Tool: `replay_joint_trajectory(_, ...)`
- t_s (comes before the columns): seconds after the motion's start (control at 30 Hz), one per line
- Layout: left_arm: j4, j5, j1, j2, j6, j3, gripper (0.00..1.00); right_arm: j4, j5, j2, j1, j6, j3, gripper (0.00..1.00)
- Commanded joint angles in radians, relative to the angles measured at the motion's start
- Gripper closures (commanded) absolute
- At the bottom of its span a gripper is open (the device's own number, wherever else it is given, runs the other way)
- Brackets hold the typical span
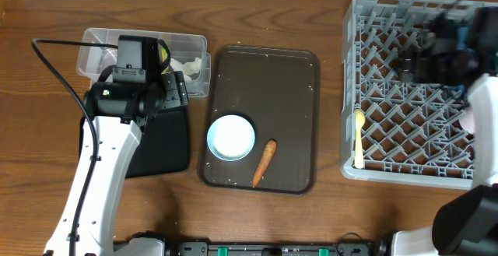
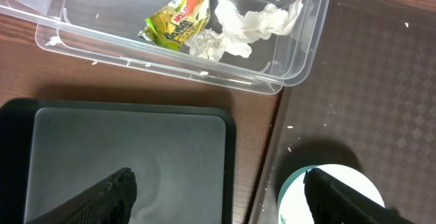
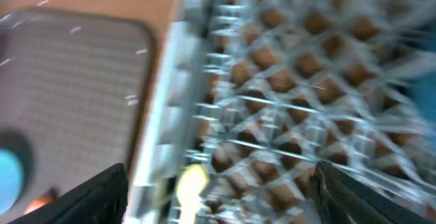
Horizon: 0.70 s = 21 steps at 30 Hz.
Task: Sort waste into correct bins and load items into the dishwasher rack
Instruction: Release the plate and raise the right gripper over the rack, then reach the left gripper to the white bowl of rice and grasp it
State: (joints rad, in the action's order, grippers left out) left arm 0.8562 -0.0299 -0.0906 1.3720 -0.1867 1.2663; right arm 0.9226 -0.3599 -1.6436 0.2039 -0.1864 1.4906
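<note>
While the carrot (image 1: 264, 163) is lying loose on the brown tray (image 1: 296, 85), close to that tray's near edge, the left claw (image 2: 219, 182) is hanging open and empty over the black tray (image 2: 129, 149). The carrot is sitting well to that claw's right, with the cup (image 1: 231, 137) standing between them at the brown tray's near left corner. It is looking small, light and stiff, tapered, and likely to roll or skid on the smooth tray. My judgement is that pinching it across its thicker middle, with the fingers square to its length, is going to hold best. Reaching for it is probably going to mean passing over or behind the cup, which could tip.

At the table's far left, the tub (image 1: 93, 38) is holding the wrapper (image 2: 178, 16) and tissue (image 2: 248, 23).

Over the rack (image 1: 405, 108) on the table's right side, the right claw (image 3: 221, 183) is showing blurred, its fingers standing wide with nothing between them. The spoon (image 1: 359, 135) is lying along the rack's left edge.
</note>
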Motion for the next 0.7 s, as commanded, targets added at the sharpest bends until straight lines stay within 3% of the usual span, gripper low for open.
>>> replay_joint_trajectory(0.0,0.008,-0.008,0.003,-0.002,-0.01,0.005,0.19,0.009,-0.035,0.005,-0.111,0.018,-0.002,0.15)
replay_joint_trajectory(0.17,0.034,-0.002,0.002,-0.002,-0.01,0.005,0.19,0.011,0.016,0.005,-0.253,0.055,-0.003,0.13)
replay_joint_trajectory(0.3,0.038,0.084,-0.023,-0.002,-0.009,0.005,0.19,0.003,0.132,0.005,-0.324,0.13,-0.003,0.11)
replay_joint_trajectory(0.67,0.035,0.108,-0.254,0.072,-0.135,-0.012,0.19,0.002,0.179,0.005,-0.335,0.141,-0.003,0.1)
